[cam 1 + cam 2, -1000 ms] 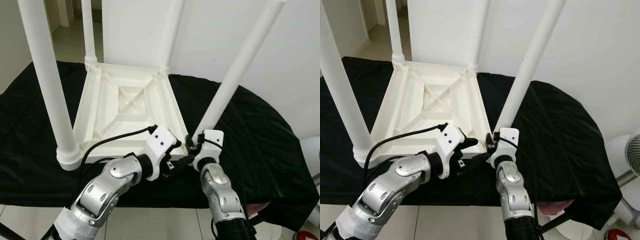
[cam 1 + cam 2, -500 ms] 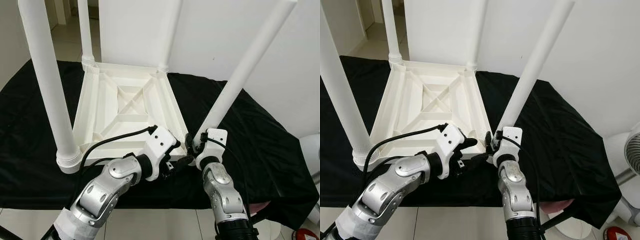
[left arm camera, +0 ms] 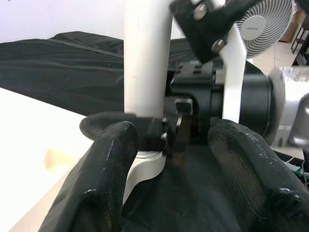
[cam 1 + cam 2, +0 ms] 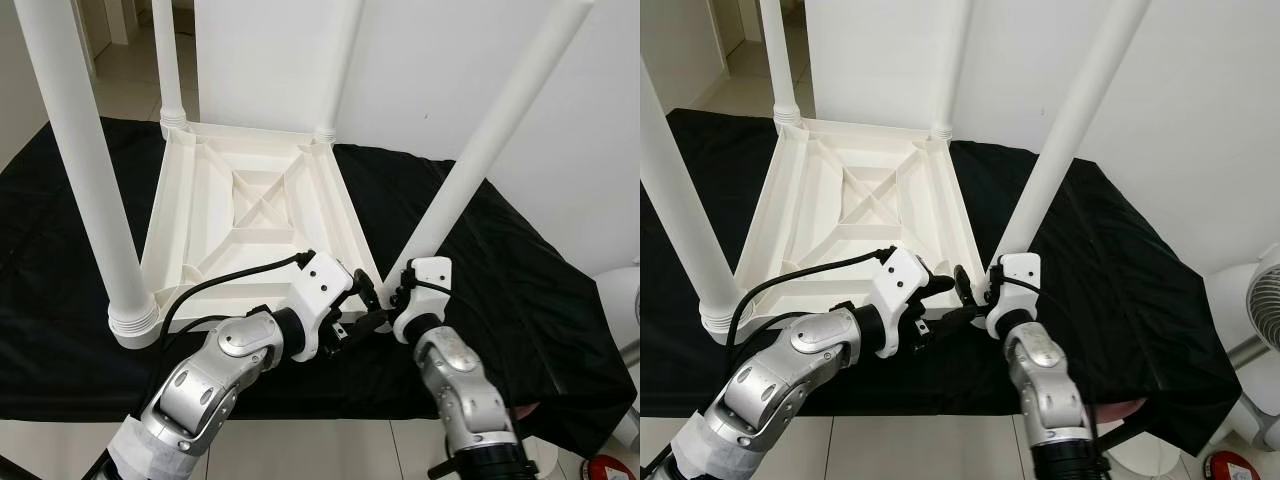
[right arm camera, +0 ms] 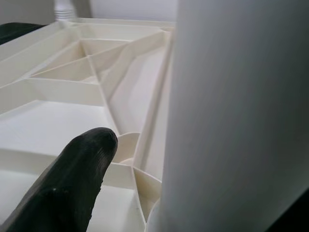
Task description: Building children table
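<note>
A white plastic children's table (image 4: 250, 215) lies upside down on a black cloth (image 4: 500, 260), with its legs pointing up. The near-right leg (image 4: 480, 150) leans to the right, and its foot sits at the table's near-right corner. My right gripper (image 4: 385, 292) is open at that foot, one black finger (image 5: 82, 179) standing clear of the leg (image 5: 236, 116). My left gripper (image 4: 362, 318) is open just in front of the same corner, pointing at the leg's base (image 3: 145, 96). Its two fingers (image 3: 101, 183) hold nothing.
The other legs stand upright: near-left (image 4: 85, 170), far-left (image 4: 168, 60) and far-right (image 4: 335, 70). A white fan (image 4: 1255, 300) stands on the floor at the right. The cloth's front edge runs just under my arms, and a white wall lies behind.
My right gripper's finger has swung away from the leg's foot, and the right forearm has shifted slightly right. The whole view has shifted a little. The left arm has not moved.
</note>
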